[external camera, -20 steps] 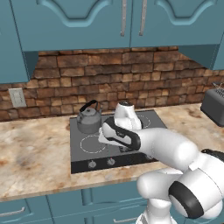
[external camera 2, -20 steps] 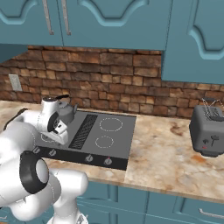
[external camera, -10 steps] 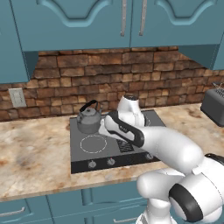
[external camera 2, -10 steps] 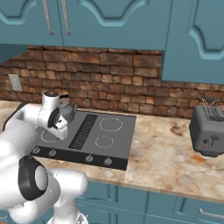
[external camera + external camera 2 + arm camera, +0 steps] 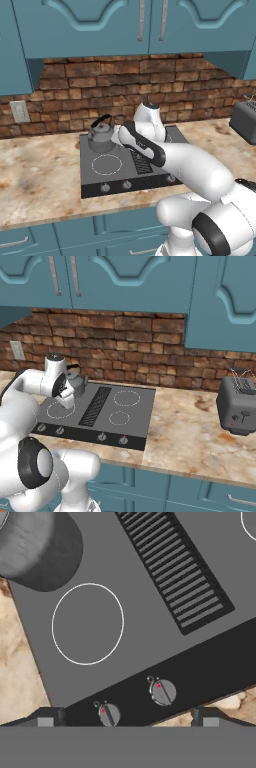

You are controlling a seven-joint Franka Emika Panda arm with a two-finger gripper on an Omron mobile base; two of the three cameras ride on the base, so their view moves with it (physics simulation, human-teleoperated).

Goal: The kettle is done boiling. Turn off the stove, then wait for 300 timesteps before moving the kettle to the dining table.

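We see the kettle point(image 5: 102, 136) standing on the rear left ring of the stove point(image 5: 110, 175), its arched black handle up, close under the brick wall point(image 5: 90, 90). In the hand view the kettle point(image 5: 37, 547) fills the upper left corner as a grey rounded body, while our gripper point(image 5: 128, 718) sits at the bottom edge with its two dark finger tips point(image 5: 46, 718) set wide apart and nothing between them, so it is released and holds nothing. Between those tips lie two of the front knobs point(image 5: 162, 692) on the black front strip; the empty front ring point(image 5: 87, 623) lies between the knobs and the kettle. The kettle is thus apart from the gripper, beyond it and to one side, not touched. In the left base view the hand hangs over the cooktop just right of the kettle, beside the centre grille point(image 5: 175, 569). From the right base view the kettle point(image 5: 77, 383) is partly hidden behind the arm's wrist. A toaster point(image 5: 239, 406) stands well apart on the marbled counter point(image 5: 185, 426) at the right.
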